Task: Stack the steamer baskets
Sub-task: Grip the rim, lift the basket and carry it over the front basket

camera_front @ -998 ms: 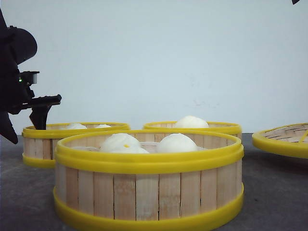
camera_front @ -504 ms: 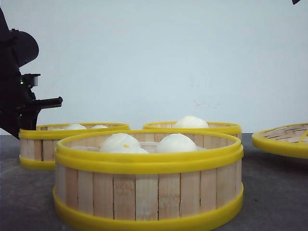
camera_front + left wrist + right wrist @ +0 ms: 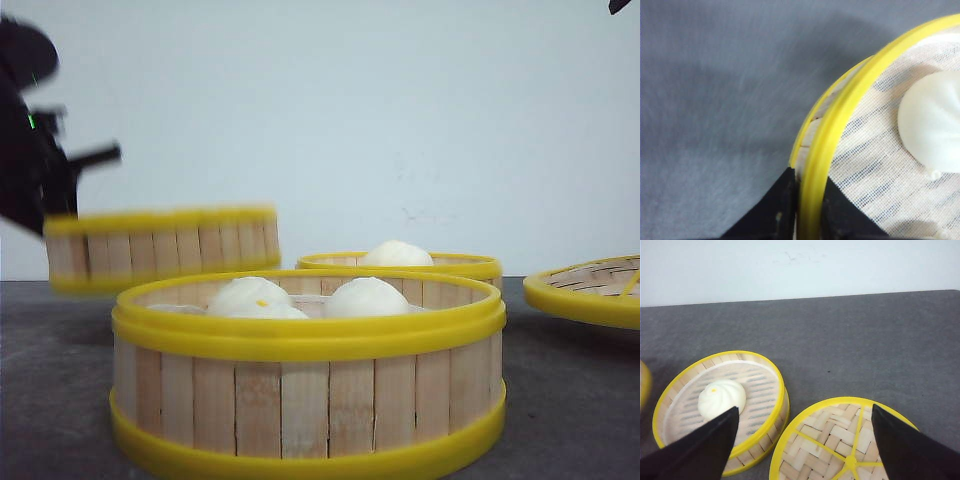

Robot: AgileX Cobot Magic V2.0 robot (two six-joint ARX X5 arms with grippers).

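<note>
1. The left gripper [image 3: 807, 212] has its jaws clamped on the yellow rim of the lifted steamer basket [image 3: 160, 250], which hangs blurred at the left of the frame, clear of the grey worktop [image 3: 570, 400].
2. The near steamer basket [image 3: 308, 370] with three buns [image 3: 300, 297] fills the front view's centre.
3. The rear steamer basket [image 3: 400, 265] sits behind it.
4. The right gripper [image 3: 802, 450] hangs with jaws apart above the woven lid [image 3: 840, 440].

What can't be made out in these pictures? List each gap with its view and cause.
- Lifted basket, front view: motion-blurred; its contents sit behind its wall.
- Left gripper, left wrist view: only its tips show, clamped on that basket's rim; the frame edge cuts the rest.
- Lid, right wrist view: its near part is cut off by the edge and the right gripper's open jaws.
- Front basket: bottom rim cropped.
</note>
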